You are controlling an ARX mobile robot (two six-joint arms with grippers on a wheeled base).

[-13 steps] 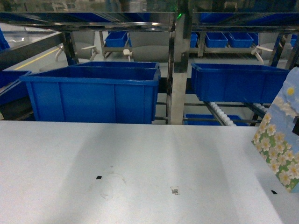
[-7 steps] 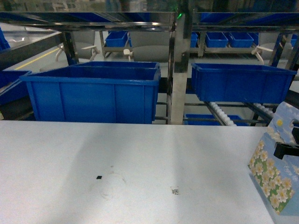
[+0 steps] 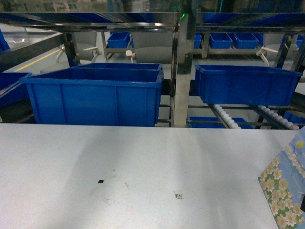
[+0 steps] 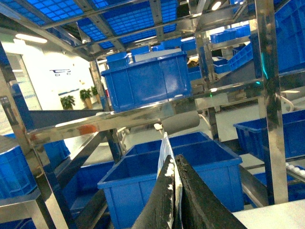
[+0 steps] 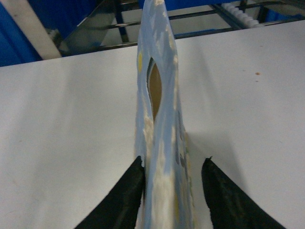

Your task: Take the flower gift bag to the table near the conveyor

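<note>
Fingers (image 5: pixel 138 183) of our right gripper (image 5: pixel 172 167) straddle the gift bag (image 5: pixel 159 143), slightly open, at the bench's (image 3: pixel 143 157) right edge; left fingers (image 4: pixel 164 200) clenched on paper (image 4: pixel 164 152). Blue bins (image 3: pixel 95 95) sit behind.

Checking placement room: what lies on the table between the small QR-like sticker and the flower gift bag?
Nothing: in the head view the white table is bare between the sticker and the gift bag at the right edge.
</note>
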